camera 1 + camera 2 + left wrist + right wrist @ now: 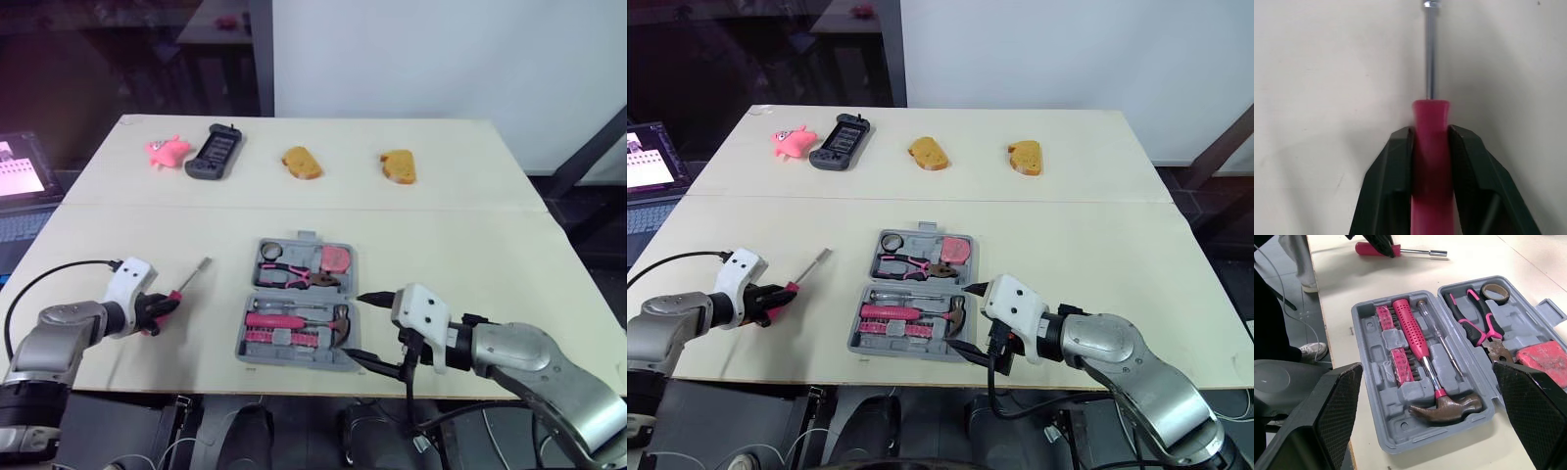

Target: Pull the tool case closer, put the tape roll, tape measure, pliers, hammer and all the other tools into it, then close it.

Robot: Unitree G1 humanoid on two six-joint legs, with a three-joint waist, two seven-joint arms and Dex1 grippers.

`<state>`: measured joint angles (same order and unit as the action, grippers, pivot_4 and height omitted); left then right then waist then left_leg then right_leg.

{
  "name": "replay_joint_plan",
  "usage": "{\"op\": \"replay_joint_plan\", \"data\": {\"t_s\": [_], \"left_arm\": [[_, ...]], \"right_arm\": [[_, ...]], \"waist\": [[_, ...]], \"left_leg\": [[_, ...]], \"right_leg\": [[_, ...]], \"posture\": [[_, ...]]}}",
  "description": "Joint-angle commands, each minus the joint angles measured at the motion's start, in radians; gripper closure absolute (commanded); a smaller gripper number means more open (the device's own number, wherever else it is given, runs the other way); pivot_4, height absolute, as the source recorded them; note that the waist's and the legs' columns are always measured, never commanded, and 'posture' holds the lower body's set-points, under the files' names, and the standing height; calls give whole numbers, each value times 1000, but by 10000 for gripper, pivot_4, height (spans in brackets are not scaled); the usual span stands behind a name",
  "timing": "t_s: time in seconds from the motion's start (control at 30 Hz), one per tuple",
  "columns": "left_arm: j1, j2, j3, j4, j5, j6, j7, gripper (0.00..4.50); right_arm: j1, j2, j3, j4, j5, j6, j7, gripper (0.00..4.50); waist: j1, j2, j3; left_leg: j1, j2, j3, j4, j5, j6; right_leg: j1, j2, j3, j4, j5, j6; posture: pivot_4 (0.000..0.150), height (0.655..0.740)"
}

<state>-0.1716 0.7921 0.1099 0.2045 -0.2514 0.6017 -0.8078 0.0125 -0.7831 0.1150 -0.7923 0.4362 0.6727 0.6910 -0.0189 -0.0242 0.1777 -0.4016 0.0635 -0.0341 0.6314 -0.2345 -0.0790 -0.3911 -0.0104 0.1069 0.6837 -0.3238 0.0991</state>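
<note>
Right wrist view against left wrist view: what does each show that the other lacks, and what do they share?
Right wrist view adds the open tool case with the hammer, pliers, tape roll and tape measure inside, framed by the right hand, fingers open. Left wrist view adds the close look: the left hand pressed against both sides of the screwdriver at its pink handle. Shared: that screwdriver, gripped by the left hand, on the table.

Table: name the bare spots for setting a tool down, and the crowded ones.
Free: the band between the back row (pink toy, bread slices) and the tool case; the table right of the case. Crowded: front edge, left pincer with screwdriver, case, right pincer.
</note>
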Motion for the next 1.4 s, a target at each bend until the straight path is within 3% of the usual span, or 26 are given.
{"op": "replay_joint_plan", "data": {"t_s": [0.03,0.27,0.53,0.7,0.97,1.4], "left_arm": [[-12,-9,5,12,-11,-8,-19,39285],[-61,78,-12,-54,1,-41,-118,39285],[-184,395,-192,-377,-30,37,-508,39285],[-255,485,-284,-537,-75,126,-661,39285],[-318,386,-430,-735,-52,208,-617,39285],[-550,253,-711,-808,46,466,-505,39285]], "right_arm": [[5,4,-6,-37,0,-7,-6,0],[9,-2,-21,-37,7,-5,-5,0],[60,-36,-140,0,44,-58,69,0],[53,-54,-177,42,28,-99,108,0],[14,-68,-180,17,39,-84,112,0],[38,-102,-198,11,44,-77,142,0]], "waist": [[1,0,0],[1,-2,1],[-2,-6,4],[-5,-5,5],[-2,-5,6],[-1,-6,6]], "left_leg": [[0,0,0,0,0,0],[-4,0,0,0,0,0],[-7,0,1,0,0,0],[-6,0,1,-1,0,0],[-7,0,1,0,0,0],[-7,0,0,1,0,0]], "right_leg": [[0,0,0,0,0,0],[-3,0,0,0,0,0],[-6,0,0,-3,0,0],[-7,0,0,-2,0,0],[-6,0,1,-2,-1,-2],[-6,1,1,-2,0,1]], "posture": [[1500,7400],[1500,7400],[1500,7400],[1500,7400],[1500,7400],[1500,7400]]}}
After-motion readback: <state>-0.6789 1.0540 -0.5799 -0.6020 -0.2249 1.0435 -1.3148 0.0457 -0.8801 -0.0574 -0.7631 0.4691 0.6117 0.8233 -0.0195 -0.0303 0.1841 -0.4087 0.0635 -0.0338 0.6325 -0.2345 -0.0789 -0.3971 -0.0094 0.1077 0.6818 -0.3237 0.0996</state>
